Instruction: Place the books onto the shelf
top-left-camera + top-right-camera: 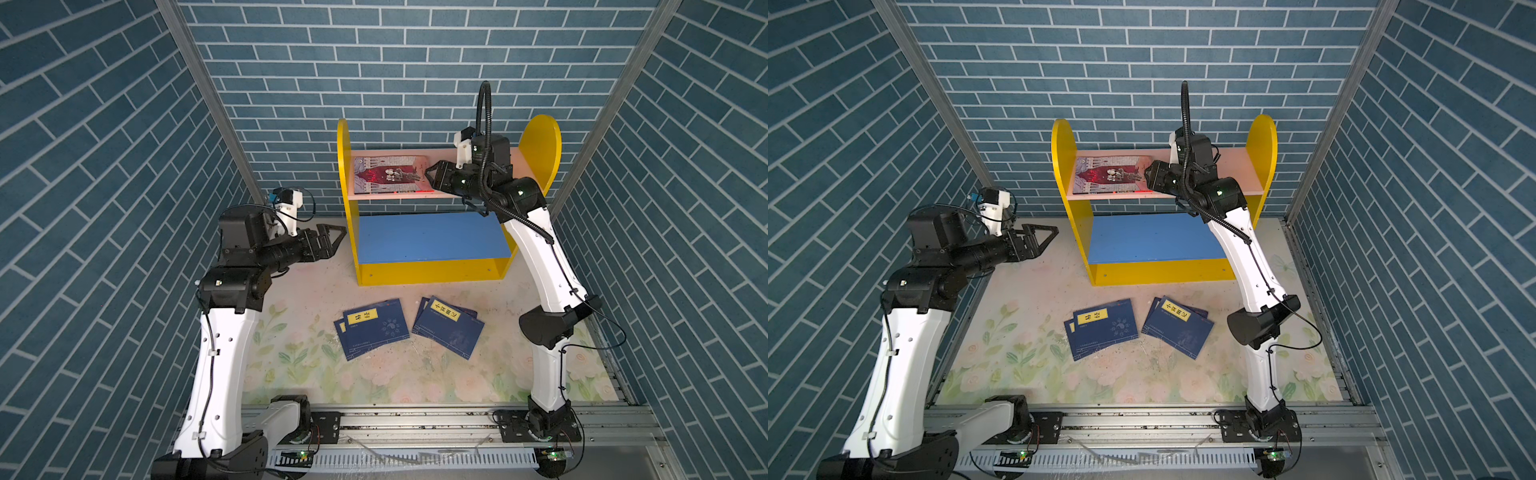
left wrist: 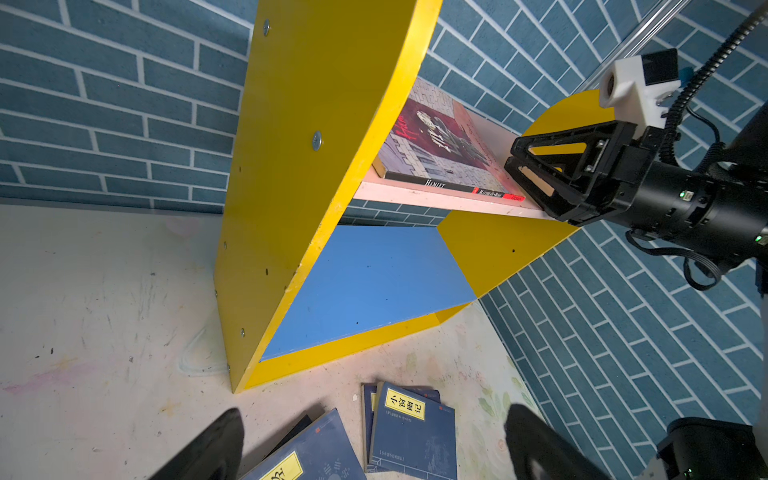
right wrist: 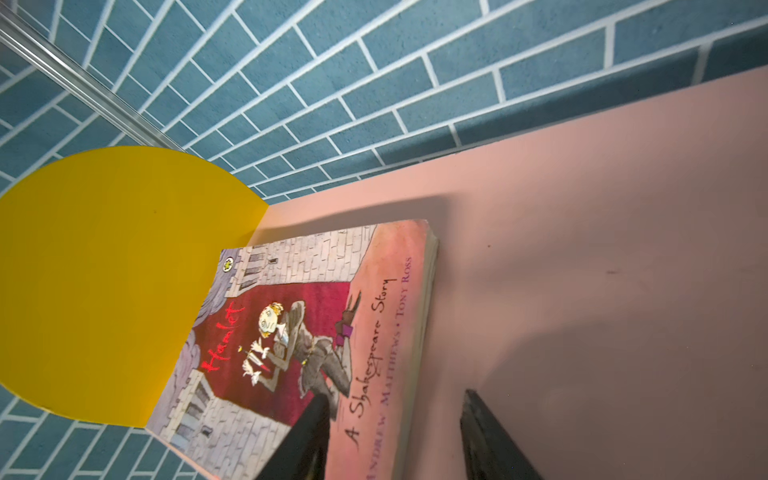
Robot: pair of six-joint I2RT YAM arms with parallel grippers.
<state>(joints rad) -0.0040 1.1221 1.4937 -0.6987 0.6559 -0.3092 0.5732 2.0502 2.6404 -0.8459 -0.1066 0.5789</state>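
Note:
The grey-and-red illustrated book (image 1: 390, 174) (image 1: 1111, 174) (image 2: 436, 141) (image 3: 316, 332) lies flat on the pink upper board (image 3: 582, 249) of the shelf (image 1: 432, 270) (image 1: 1163, 272) (image 2: 316, 124), against its left side panel. My right gripper (image 1: 428, 176) (image 1: 1147, 174) (image 2: 513, 160) (image 3: 390, 432) is open at that book's right edge, one finger over the cover and the other over the bare board. Navy books with yellow labels lie in two small piles (image 1: 374, 328) (image 1: 449, 328) (image 1: 1104, 328) (image 1: 1179, 328) (image 2: 411, 432) on the table before the shelf. My left gripper (image 1: 338, 237) (image 1: 1050, 235) (image 2: 376, 419) hangs open left of the shelf, holding nothing.
Blue brick-pattern walls (image 1: 124, 166) close in on the left, back and right. A metal rail (image 1: 415, 419) carrying both arm bases runs along the front edge. The table has a flowered mat (image 1: 374, 382). The blue lower board (image 1: 432, 237) sits under the right forearm.

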